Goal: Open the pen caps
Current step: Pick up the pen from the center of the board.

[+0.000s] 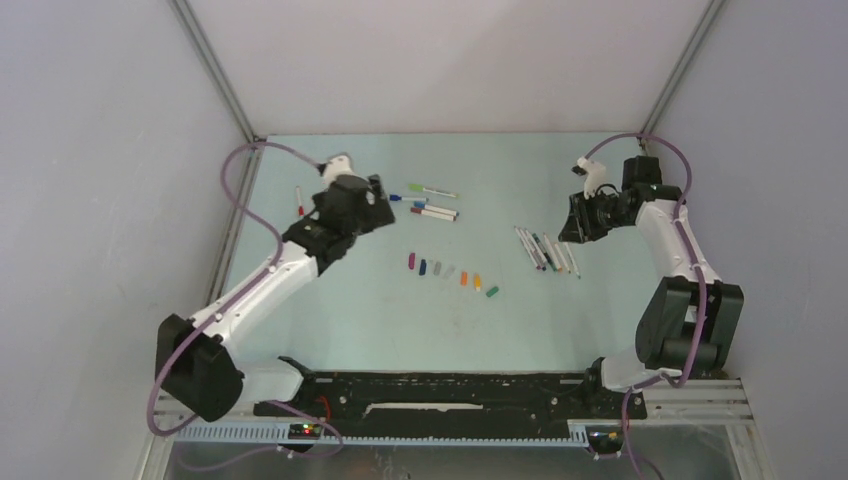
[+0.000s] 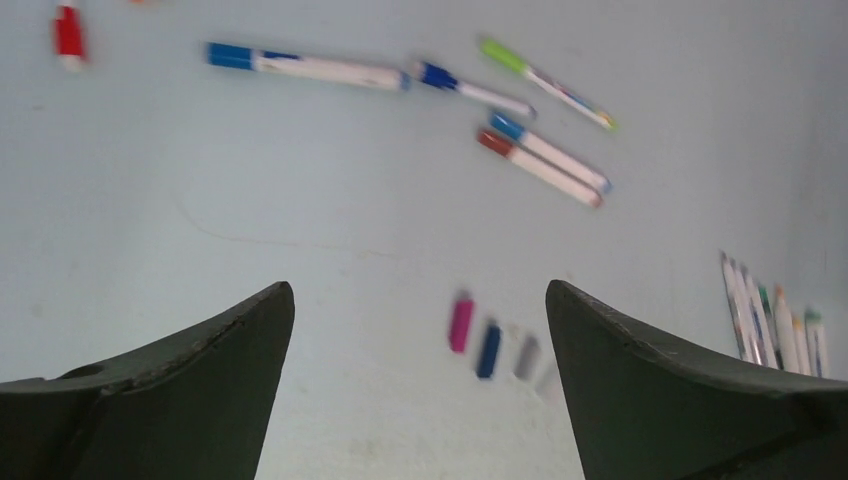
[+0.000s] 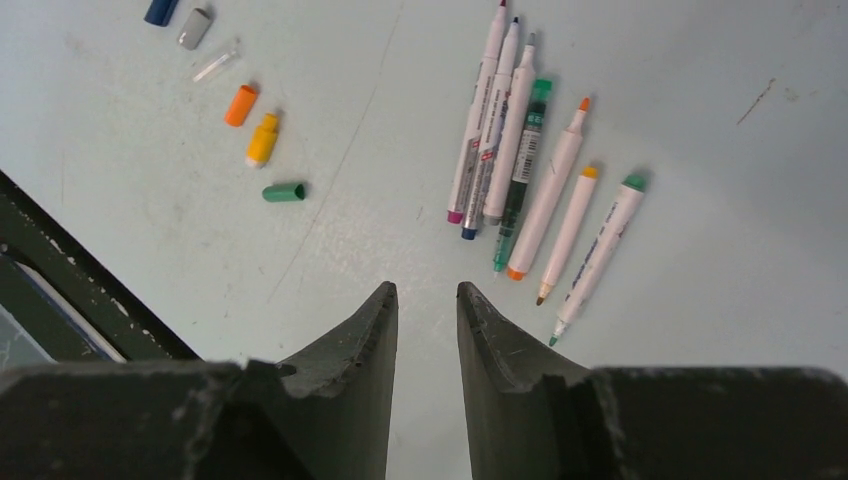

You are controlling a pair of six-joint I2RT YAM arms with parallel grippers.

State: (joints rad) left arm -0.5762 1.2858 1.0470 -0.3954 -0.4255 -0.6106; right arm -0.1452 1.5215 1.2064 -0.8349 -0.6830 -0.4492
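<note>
**Both pincers empty, seven caps off and lying in a row**

The left pincer [image 2: 418, 290] is hanging over the bench [image 2: 200, 220] with its fingers spread wide, gripping nothing. Beyond its tips we are seeing five capped pens [image 2: 540, 170] lying in a loose cluster. Three of them are wearing blue caps, one green and one red. A sixth pen [image 2: 68, 35], red-capped, is lying apart at the far left. In the gap between the fingers, nearer the right-hand one, the loose caps [image 2: 488, 349] are showing, blurred, flat on the bench.

The right pincer [image 3: 427, 290] is keeping its fingers close together with a narrow gap, and nothing is sitting in it. Just ahead of its tips and a little to the right, we are counting seven uncapped pens [image 3: 525, 170]. They are lying side by side, nearly parallel, with six white barrels, one dark green one and bare coloured tips. The loose caps are lying well off to the left of them.

From above we are counting seven loose caps in a slanted row mid-bench, between the two arms. They are magenta, blue, grey, clear, orange, yellow and green, each short and stubby and lying apart from its neighbours.
</note>
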